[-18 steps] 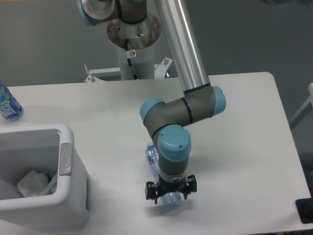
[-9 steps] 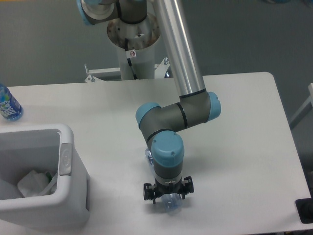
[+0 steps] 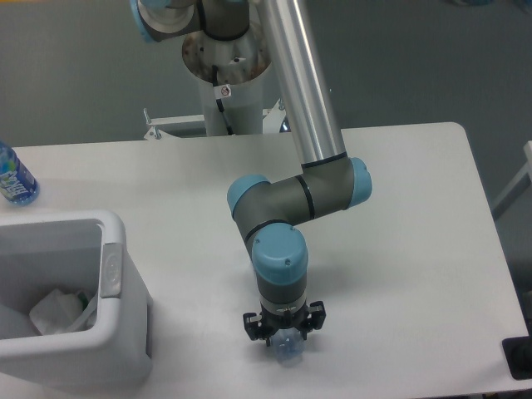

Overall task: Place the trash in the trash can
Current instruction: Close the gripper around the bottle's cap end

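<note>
The clear bluish plastic bottle [image 3: 288, 350] lies on the table near its front edge. Only its near end shows below my wrist. My gripper [image 3: 284, 334] points straight down over it, the black fingers close on either side of the bottle. I cannot see whether they press on it. The white trash can [image 3: 111, 274] stands at the front left, well left of the gripper. A crumpled white paper wad [image 3: 54, 312] lies inside it.
A blue-labelled bottle [image 3: 13, 178] stands at the table's left edge behind the bin. The robot's base column [image 3: 226, 79] rises behind the table's far edge. A black object [image 3: 519, 357] sits off the table's front right corner.
The arm has moved slightly left and lowered over the bottle. The wrist now hides the bottle's far end, which showed before. The bottle has stayed in place.
</note>
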Available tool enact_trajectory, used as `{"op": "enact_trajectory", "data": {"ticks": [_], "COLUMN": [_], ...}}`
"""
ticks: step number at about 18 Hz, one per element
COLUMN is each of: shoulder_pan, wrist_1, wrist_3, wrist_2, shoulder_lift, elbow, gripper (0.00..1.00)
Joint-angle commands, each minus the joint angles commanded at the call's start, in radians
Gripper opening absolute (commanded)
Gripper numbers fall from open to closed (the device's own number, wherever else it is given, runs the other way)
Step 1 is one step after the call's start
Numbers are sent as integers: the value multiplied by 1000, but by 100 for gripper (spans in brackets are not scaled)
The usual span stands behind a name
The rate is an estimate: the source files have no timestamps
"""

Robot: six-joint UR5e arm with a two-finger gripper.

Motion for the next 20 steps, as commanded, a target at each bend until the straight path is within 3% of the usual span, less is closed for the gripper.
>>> {"op": "enact_trajectory", "data": {"ticks": [4, 15, 20], "shoulder_pan": [0, 0, 6], "wrist_1": [-2, -2, 5], "wrist_3": [5, 17, 29], "wrist_2": [0, -5, -12], "shoulder_lift": [5, 31, 87], "elbow": [-5, -8, 3], "gripper": [63, 63, 63]}}
